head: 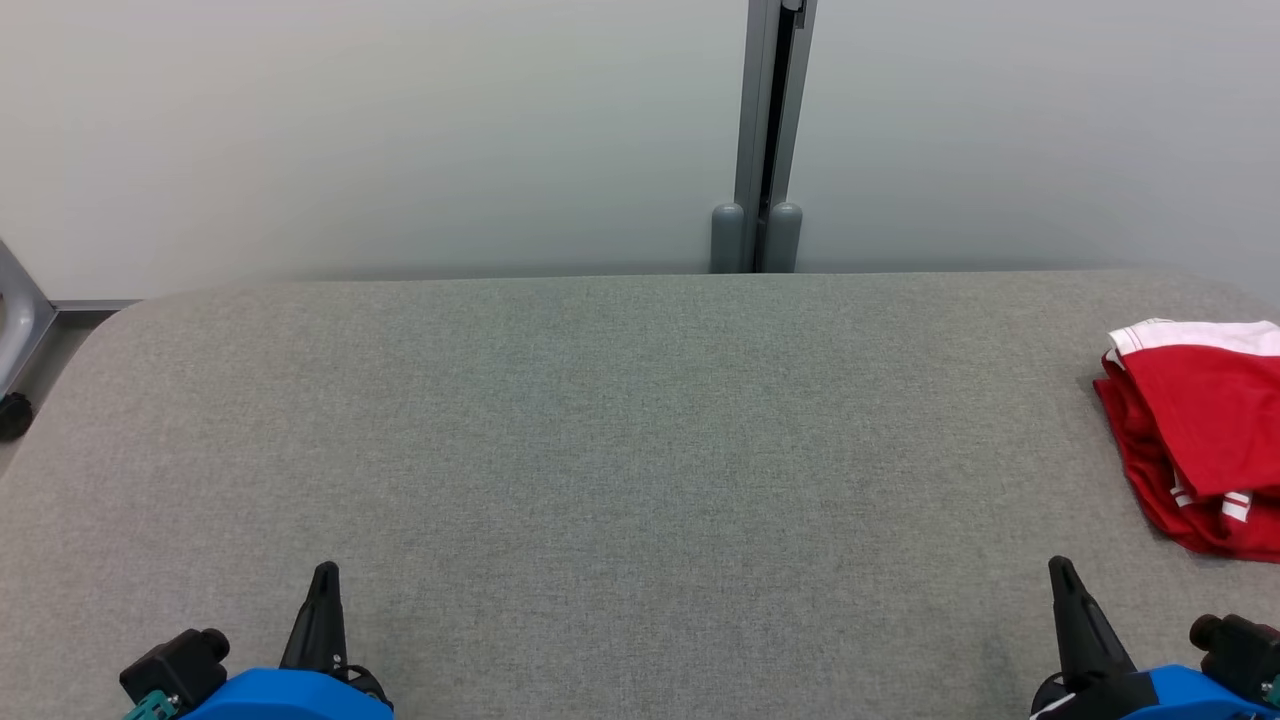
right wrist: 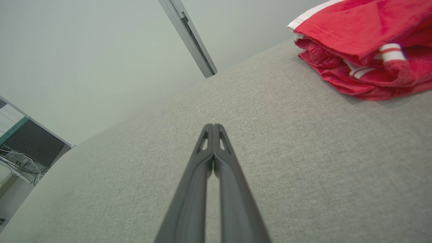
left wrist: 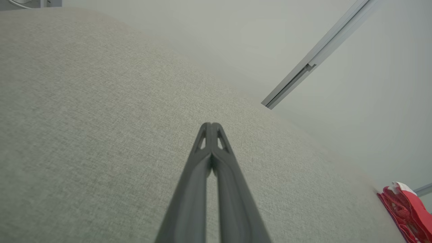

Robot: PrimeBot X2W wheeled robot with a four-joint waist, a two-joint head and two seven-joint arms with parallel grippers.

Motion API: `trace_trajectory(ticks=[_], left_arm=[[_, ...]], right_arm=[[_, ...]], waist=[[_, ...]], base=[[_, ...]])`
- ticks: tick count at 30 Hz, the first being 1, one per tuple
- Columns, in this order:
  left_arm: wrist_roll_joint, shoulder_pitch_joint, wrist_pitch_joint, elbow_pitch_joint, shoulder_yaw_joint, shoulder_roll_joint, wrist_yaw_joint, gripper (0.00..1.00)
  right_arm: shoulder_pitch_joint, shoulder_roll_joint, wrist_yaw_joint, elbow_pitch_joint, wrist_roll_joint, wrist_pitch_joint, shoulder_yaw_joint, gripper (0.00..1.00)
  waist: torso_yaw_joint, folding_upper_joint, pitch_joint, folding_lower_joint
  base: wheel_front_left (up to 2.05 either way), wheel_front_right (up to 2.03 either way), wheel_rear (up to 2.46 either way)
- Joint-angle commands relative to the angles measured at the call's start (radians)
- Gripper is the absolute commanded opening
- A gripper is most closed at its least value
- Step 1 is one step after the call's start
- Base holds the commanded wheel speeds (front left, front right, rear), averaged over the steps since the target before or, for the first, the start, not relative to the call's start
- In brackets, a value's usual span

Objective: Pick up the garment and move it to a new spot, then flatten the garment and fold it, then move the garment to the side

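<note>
The garment (head: 1205,430) is red with white trim and lies folded at the right edge of the grey table (head: 620,440). In the right wrist view the garment (right wrist: 368,50) fills the upper right corner; in the left wrist view a strip of the garment (left wrist: 403,211) shows at the lower right. My left gripper (head: 325,573) hovers above the table at the front left, shut and holding nothing, its tips pressed together (left wrist: 211,125). At the front right, short of the garment, my right gripper (head: 1058,566) is also shut and bare, with its tips meeting (right wrist: 213,126).
A pale wall runs behind the table, with a grey vertical rail (head: 770,130) at its middle. A metal frame with a black caster (head: 14,415) stands off the table's left end. A shelf with cables (right wrist: 23,158) sits beyond the far edge in the right wrist view.
</note>
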Motion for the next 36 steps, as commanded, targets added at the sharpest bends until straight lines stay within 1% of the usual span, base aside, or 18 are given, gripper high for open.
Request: trace_trajectory(ticks=[1,14,36], left_arm=[[-0.025,-0.031,0.006,-0.022,0.01,0.003,0.0,0.0],[-0.201,-0.041,0.06,-0.061,0.048,-0.012,0.0,0.0],[-0.43,-0.052,0.132,-0.111,0.099,-0.032,-0.001,0.0]], right_arm=[[-0.034,-0.005,0.0,-0.015,0.035,0.004,-0.002,0.0],[-0.059,-0.006,0.0,-0.013,0.249,0.04,-0.002,0.0],[-0.092,-0.009,0.0,-0.01,0.528,0.088,-0.004,0.0]], waist=[[0.0,0.0,0.0,-0.0001],[-0.004,0.0,0.003,-0.0001],[-0.009,0.0,0.006,-0.0002]], base=[[0.0,0.0,0.0],[0.0,0.0,0.0],[0.0,0.0,0.0]])
